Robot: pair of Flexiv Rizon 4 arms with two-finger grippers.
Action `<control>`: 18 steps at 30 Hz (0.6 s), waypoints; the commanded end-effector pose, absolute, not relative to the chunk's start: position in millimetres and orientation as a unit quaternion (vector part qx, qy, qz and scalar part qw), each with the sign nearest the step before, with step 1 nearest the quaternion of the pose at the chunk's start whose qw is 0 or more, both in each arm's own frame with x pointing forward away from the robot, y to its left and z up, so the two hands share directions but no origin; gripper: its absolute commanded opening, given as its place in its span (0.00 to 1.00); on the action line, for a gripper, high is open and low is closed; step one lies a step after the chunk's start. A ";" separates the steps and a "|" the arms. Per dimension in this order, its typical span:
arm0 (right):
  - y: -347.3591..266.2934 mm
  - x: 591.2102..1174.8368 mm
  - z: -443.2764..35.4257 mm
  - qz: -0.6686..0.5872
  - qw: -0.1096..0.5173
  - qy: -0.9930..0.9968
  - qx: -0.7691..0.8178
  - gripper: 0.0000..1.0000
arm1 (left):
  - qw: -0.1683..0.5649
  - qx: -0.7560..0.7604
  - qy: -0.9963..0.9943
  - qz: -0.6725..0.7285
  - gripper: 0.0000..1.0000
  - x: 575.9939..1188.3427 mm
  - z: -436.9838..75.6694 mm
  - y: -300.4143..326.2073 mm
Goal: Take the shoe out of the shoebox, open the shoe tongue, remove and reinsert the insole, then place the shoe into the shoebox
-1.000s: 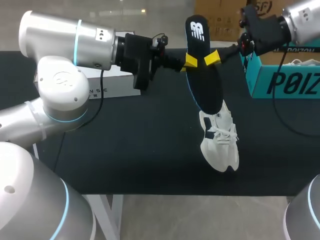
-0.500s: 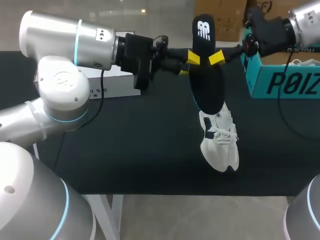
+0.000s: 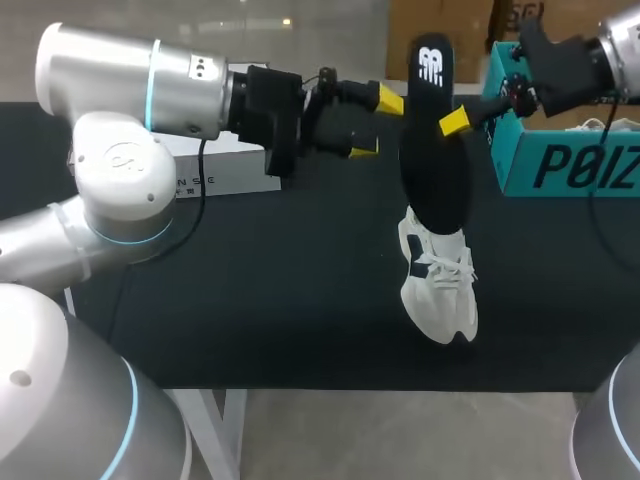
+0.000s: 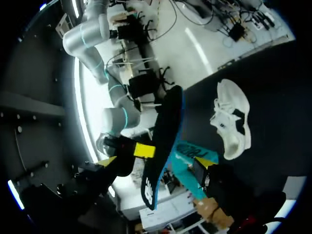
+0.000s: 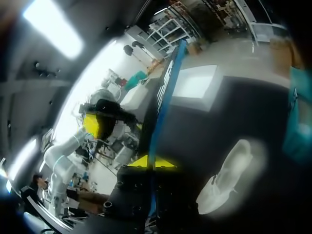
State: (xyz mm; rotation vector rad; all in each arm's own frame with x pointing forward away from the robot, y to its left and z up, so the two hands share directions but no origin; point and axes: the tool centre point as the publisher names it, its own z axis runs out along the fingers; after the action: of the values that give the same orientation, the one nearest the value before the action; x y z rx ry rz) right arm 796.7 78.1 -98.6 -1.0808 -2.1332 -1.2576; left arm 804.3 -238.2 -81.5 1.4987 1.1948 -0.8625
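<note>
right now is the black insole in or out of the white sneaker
Out: the right hand holds the black insole in the air, apart from the white sneaker.

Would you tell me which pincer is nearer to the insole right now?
Right. The right pincer is shut on the insole, one finger on each side. The left pincer is open just beside the insole, not gripping it.

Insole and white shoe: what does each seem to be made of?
The insole looks like foam with a matte black fabric face and a blue edge. It shows no sag though gripped only mid-length, so it is probably fairly stiff. The shoe appears to be white mesh or synthetic textile with woven laces and a thicker smooth sole, perhaps rubber or foam.
</note>
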 end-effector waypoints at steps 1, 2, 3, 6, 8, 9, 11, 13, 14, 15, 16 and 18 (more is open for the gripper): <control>69.8 784.9 -93.2 -0.448 0.207 -0.775 -0.396 0.00 | 0.475 0.609 0.515 -0.372 1.00 801.8 -85.1 -191.9; 68.7 783.1 -93.2 -0.446 0.206 -0.776 -0.396 0.00 | 0.466 0.614 0.518 -0.371 1.00 804.4 -88.0 -184.7; 67.3 781.4 -93.4 -0.445 0.205 -0.776 -0.397 0.00 | 0.456 0.619 0.523 -0.368 1.00 807.3 -90.2 -178.5; 63.9 776.9 -91.6 -0.443 0.200 -0.776 -0.401 0.00 | 0.436 0.624 0.531 -0.373 1.00 817.3 -94.1 -165.3; 62.1 774.9 -90.2 -0.443 0.196 -0.776 -0.404 0.00 | 0.423 0.623 0.542 -0.373 1.00 828.4 -97.4 -155.0; 61.4 773.8 -89.5 -0.442 0.193 -0.777 -0.405 0.00 | 0.415 0.625 0.546 -0.373 1.00 833.1 -98.2 -151.4; 59.8 771.5 -87.5 -0.443 0.188 -0.777 -0.407 0.00 | 0.408 0.627 0.550 -0.371 1.00 842.2 -99.3 -146.1; 58.3 770.3 -86.4 -0.442 0.183 -0.778 -0.408 0.00 | 0.407 0.628 0.547 -0.376 1.00 849.1 -99.4 -145.6; 57.0 768.7 -84.8 -0.443 0.182 -0.777 -0.409 0.00 | 0.414 0.627 0.550 -0.364 1.00 854.6 -98.1 -145.1; 56.3 767.1 -83.1 -0.443 0.179 -0.777 -0.409 0.00 | 0.414 0.627 0.550 -0.364 1.00 854.6 -98.1 -145.1; 55.7 765.5 -81.0 -0.445 0.178 -0.777 -0.409 0.00 | 0.414 0.627 0.550 -0.364 1.00 854.6 -98.1 -145.1; 55.1 762.2 -77.9 -0.447 0.174 -0.777 -0.407 0.00 | 0.414 0.627 0.550 -0.364 1.00 854.6 -98.1 -145.1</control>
State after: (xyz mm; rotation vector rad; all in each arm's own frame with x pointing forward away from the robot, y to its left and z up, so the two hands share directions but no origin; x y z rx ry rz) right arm 772.4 58.2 -81.1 -1.1398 -2.1979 -1.2585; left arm 850.0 -141.5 -99.1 1.5629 1.3810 -0.9090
